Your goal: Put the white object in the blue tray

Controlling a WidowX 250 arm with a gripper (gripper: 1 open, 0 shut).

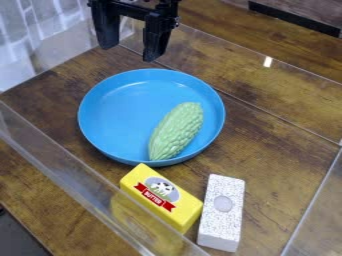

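tool: released, jaws apart, empty, hanging above the far rim of the blue tray | white object: flat on the wooden desk, outside the tray, just beside the yellow box | tray: holds a green bumpy gourd

Lab bench: clear acrylic walls, robot arm.

One blue tray, one green gourd, one yellow box and one white block are counted on the table
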